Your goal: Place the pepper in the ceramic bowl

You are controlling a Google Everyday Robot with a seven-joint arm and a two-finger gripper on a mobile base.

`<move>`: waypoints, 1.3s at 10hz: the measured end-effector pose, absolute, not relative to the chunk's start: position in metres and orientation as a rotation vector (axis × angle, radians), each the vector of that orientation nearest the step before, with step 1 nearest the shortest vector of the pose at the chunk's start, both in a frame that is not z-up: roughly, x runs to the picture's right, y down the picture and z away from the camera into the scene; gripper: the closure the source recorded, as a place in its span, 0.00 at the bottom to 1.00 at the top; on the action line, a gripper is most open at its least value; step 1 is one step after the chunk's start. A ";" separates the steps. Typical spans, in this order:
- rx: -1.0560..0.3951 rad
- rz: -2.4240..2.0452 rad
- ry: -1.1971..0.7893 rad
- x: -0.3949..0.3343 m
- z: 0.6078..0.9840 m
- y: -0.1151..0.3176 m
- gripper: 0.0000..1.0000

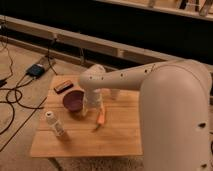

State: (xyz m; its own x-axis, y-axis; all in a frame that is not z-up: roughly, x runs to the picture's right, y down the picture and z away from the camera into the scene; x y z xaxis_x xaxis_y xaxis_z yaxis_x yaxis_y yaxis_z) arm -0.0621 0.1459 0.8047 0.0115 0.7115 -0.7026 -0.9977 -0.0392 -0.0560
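The orange pepper lies on the wooden table, just right of the middle, with its stem pointing toward the front. The dark maroon ceramic bowl sits to its left with nothing in it. My gripper hangs down from the white arm between the bowl and the pepper, close above the table. It is open and holds nothing. The pepper's upper end lies right beside it.
A white bottle stands at the front left of the table. A flat black object lies at the back left edge, and a small white cup stands behind the arm. Cables and a box lie on the floor to the left.
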 end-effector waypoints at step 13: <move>-0.683 1.522 0.671 -0.035 0.868 0.180 0.37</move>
